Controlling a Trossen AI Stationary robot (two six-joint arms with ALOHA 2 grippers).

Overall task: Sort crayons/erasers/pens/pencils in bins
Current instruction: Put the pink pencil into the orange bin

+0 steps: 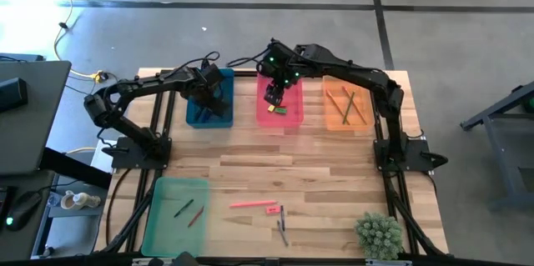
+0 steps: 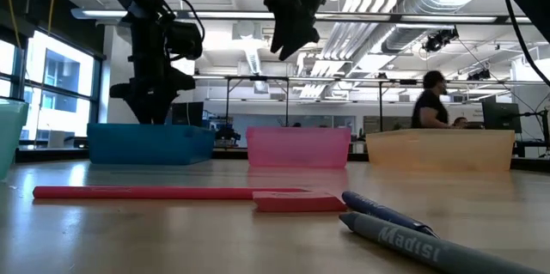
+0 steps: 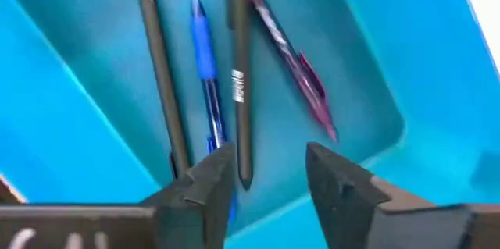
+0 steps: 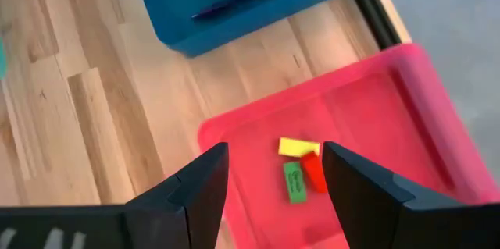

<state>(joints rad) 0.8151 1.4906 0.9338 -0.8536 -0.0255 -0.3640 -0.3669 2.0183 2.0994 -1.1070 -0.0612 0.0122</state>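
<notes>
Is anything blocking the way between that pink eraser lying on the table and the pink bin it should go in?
Nothing visible does. The pink eraser lies on bare wood beside a red-pink pencil, and open table stretches from it to the pink bin. The right gripper hangs above that bin, jaws open, above the eraser's path rather than in it.

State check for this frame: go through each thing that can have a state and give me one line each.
left gripper: open, empty, above the blue bin.
right gripper: open, empty, above the pink bin.
blue bin: holds four pens.
pink bin: holds yellow eraser, green eraser and a red piece.
orange bin: holds pencils.
green bin: holds two crayons.
</notes>
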